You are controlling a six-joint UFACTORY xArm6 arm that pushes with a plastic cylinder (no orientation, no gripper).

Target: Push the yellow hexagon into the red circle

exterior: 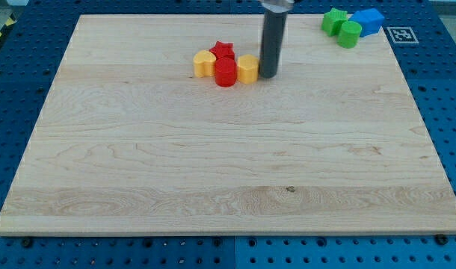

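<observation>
Camera view, the only one: my tip (268,75) sits on the wooden board (213,172), in the upper middle part, w/ the dark rod rising straight up & out past the view's top. No jaws on me, just a bare rod, so nothing is grasped or clamped; the tip only presses sideways. It's right against the view's right side of the yellow hexagon (247,69), touching or as good as touching, can't tell for sure.

The yellow hexagon is pressed up to the red circle (226,72), which is just to its left in the view; the two look in contact. Behind the red circle, toward the view's top, is a red star (223,50), touching or nearly so. On the view's left of the red circle is another yellow block (204,63), rounded, exact shape hard to make out, also snug against the cluster. So 4 blocks in 1 tight bunch, w/ my tip at its right end.

Well apart, at the board's top right corner: a green block (333,20), lobed shape, a green cylinder-like block (350,33) just below-right of it, & a blue block (369,20) beside them on the right, partly over the board's edge. These 3 huddle together.

Board rests on a blue perforated table (445,90). A black-&-white marker tag (402,34) lies on the table just right of the blue block.
</observation>
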